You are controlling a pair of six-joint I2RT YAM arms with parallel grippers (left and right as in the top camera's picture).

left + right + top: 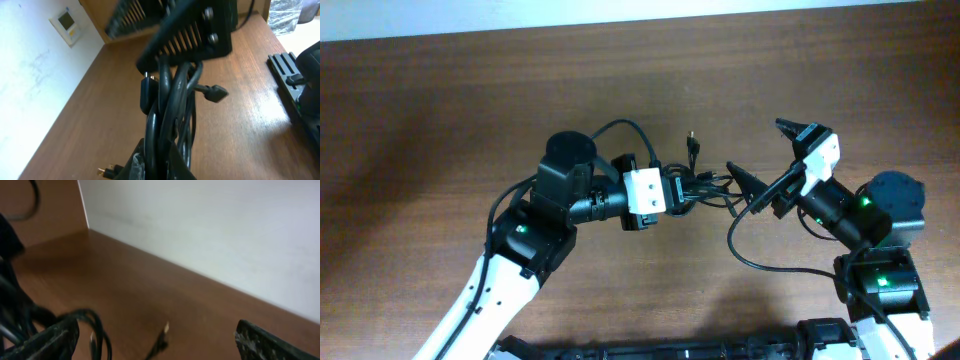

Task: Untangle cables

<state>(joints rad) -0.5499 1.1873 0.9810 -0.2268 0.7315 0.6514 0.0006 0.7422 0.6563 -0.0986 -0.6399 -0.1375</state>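
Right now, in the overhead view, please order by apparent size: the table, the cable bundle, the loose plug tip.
Largest: table.
Then: cable bundle.
Smallest: loose plug tip.
No close calls.

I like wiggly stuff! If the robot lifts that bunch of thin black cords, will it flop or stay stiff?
Probably floppy: the thin black cords curve and loop over each other. Likely light, since each is skinny. The small plug sticking out might snag when pulled.

Left pincer [165,50] seemingly clamps the cables [170,115], bundled above the table [100,110].
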